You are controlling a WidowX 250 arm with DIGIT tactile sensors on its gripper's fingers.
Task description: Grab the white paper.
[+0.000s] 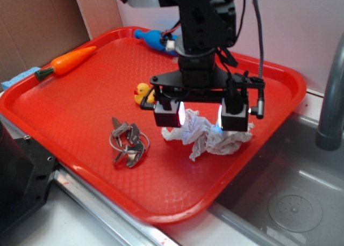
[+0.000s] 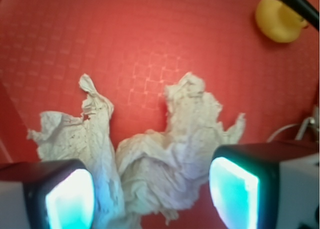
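Lying on the red tray (image 1: 64,111), the white paper (image 1: 207,136) sits near its right edge, with the gripper (image 1: 201,117) spread apart above it, one finger on each side. A yellow duck (image 1: 143,93) sits just behind, keys (image 1: 128,142) to the left, a carrot (image 1: 67,62) and blue toy (image 1: 153,40) farther back. From the wrist, the paper (image 2: 150,149) lies between the lit pads (image 2: 70,199), duck (image 2: 277,20) at upper right.

From my exterior view the gripper (image 1: 203,117) hides part of the white paper (image 1: 207,137) and half the yellow duck (image 1: 142,92). My wrist view crops the paper's near end.
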